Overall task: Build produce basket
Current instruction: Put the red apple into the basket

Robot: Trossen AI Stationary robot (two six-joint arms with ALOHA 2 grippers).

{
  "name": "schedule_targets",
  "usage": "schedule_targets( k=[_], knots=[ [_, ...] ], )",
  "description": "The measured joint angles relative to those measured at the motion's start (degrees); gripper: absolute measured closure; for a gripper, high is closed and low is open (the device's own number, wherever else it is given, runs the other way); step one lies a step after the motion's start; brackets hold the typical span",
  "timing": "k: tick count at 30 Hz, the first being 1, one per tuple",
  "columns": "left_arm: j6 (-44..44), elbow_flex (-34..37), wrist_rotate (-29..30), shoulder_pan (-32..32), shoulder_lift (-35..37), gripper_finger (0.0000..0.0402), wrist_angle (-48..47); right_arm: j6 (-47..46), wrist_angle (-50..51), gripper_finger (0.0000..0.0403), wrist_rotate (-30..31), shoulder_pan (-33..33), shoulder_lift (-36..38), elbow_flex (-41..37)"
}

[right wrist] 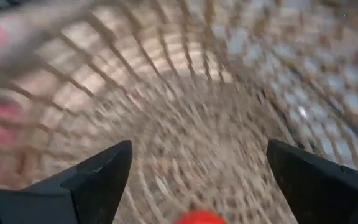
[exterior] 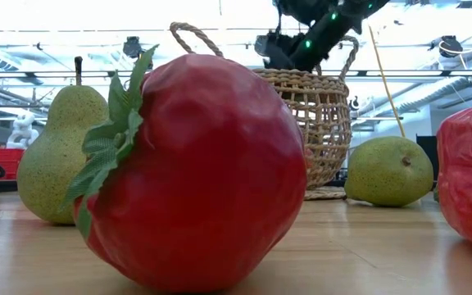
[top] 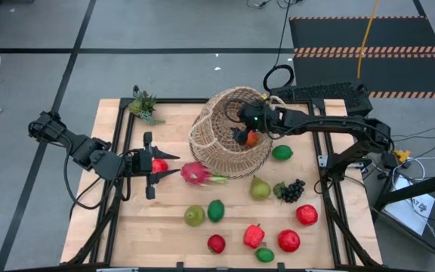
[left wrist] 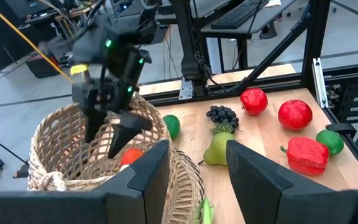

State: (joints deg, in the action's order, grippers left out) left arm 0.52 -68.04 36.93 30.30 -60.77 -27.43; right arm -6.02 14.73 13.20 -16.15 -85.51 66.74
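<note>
High view shows the right gripper (top: 242, 137) inside the basket (top: 210, 140), fingers apart over an orange fruit (top: 252, 139). Left gripper (top: 159, 165) is partly open high above a tomato (top: 159, 165). Toy fruit looks light, smooth; grip the widest middle.

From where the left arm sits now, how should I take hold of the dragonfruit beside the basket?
Grip the dragonfruit across its round pink body, not the thin green tip that points away from the left end effector. It lies on its side against the basket, so probably come straight down, with the fingers closing across its short width and kept off the wicker.
</note>
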Motion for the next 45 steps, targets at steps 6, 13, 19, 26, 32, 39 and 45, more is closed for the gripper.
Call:
schedule_targets(
  k=[6,13,19,26,32,39,45],
  knots=[
    [0.74,-0.01,0.01,0.00,0.00,0.0243,-0.85,1.32,-1.66,0.0035,0.12,4.46,5.23,0.04],
    [3.00,0.01,0.00,0.00,0.00,0.0243,-1.19,0.74,-2.63,0.0035,1.79,13.51,11.66,0.04],
    [6.08,0.00,-0.02,0.00,0.00,0.0243,-4.20,1.75,-2.78,0.0035,12.56,24.15,14.73,0.04],
    [9.72,-0.02,-0.02,0.00,0.00,0.0243,-9.07,1.58,-2.47,0.0035,18.23,35.00,14.76,0.04],
    [11.77,-0.02,-1.29,0.39,-2.14,0.0243,-10.88,0.79,-2.26,0.0035,20.01,41.59,14.57,0.00],
    [14.79,-0.02,-1.25,0.94,-6.97,0.0242,-16.69,-5.09,4.32,0.0035,20.03,47.42,14.55,0.00],
    [17.28,-0.02,-1.16,0.96,-8.96,0.0228,-21.87,-8.31,5.55,0.0035,21.29,49.70,14.81,-2.51]
  ],
)
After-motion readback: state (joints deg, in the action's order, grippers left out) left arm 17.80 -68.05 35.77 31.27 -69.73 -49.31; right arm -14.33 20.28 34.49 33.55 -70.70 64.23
